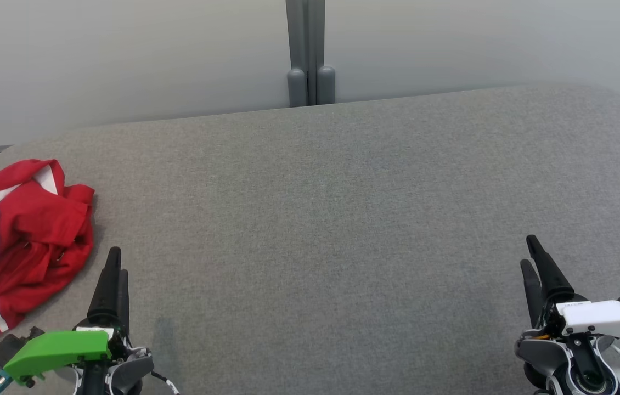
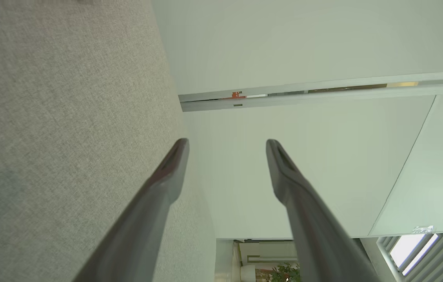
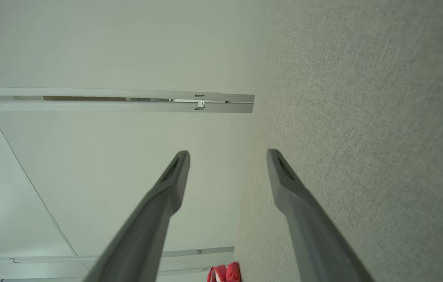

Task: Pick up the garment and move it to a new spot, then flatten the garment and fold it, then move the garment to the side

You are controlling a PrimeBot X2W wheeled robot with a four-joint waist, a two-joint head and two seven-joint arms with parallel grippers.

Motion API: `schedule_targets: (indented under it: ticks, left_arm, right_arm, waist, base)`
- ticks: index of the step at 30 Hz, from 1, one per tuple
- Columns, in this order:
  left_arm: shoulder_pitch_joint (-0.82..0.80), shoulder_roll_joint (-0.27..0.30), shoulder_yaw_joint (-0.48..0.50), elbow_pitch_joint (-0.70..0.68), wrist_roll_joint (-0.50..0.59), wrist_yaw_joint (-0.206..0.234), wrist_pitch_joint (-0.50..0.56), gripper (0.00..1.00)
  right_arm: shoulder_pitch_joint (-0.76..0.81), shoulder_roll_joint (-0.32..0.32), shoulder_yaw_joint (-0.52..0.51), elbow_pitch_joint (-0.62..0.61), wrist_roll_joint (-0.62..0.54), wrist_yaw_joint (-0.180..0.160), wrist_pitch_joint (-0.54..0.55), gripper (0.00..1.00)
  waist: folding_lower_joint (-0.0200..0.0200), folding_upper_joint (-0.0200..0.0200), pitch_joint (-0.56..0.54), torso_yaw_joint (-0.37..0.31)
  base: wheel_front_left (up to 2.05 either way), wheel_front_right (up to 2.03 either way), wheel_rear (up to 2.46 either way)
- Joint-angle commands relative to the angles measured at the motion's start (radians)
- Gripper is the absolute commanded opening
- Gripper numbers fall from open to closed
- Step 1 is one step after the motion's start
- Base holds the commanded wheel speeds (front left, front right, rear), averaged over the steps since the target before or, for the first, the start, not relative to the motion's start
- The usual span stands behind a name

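Observation:
The garment [image 1: 19, 241] is red with white stripes and lies crumpled at the left edge of the grey fabric table [image 1: 332, 219]. A bit of the garment [image 3: 224, 273] also shows at the bottom of the right wrist view. My left gripper [image 1: 115, 263] hovers at the lower left, just right of the garment and apart from it. Its fingers stand open with nothing between them [image 2: 227, 145]. My right gripper [image 1: 529, 251] is at the lower right, far from the garment. It is open and empty too [image 3: 227, 154].
The table's far edge runs along pale wall panels with a grey post [image 1: 310, 55] at the middle. The table's corners are rounded. A wide stretch of bare grey fabric lies between the two grippers.

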Motion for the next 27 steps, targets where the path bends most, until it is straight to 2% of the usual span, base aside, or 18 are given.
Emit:
schedule_targets:
  ticks: [1, 19, 27]
  left_arm:
    - [-0.038, 0.022, -0.017, -0.027, 0.038, 0.0, -0.015, 1.0]
    - [-0.05, 0.042, -0.056, -0.063, 0.413, 0.0, -0.089, 1.0]
    - [-0.054, 0.049, -0.074, -0.06, 0.553, 0.001, -0.118, 1.0]
  right_arm:
    - [-0.028, -0.012, -0.001, -0.026, -0.044, 0.0, -0.012, 1.0]
    - [-0.027, -0.012, 0.015, -0.108, -0.505, 0.0, -0.087, 1.0]
    - [-0.023, -0.012, 0.04, -0.131, -0.672, 0.0, -0.115, 1.0]
  waist:
    - [0.0, -0.0001, 0.0, 0.0]
    - [0.0, -0.0001, 0.0, 0.0]
    - [0.0, -0.0001, 0.0, 0.0]
  base:
    - [0.0, 0.0, 0.0]
    - [0.0, 0.0, 0.0]
    - [0.0, 0.0, 0.0]
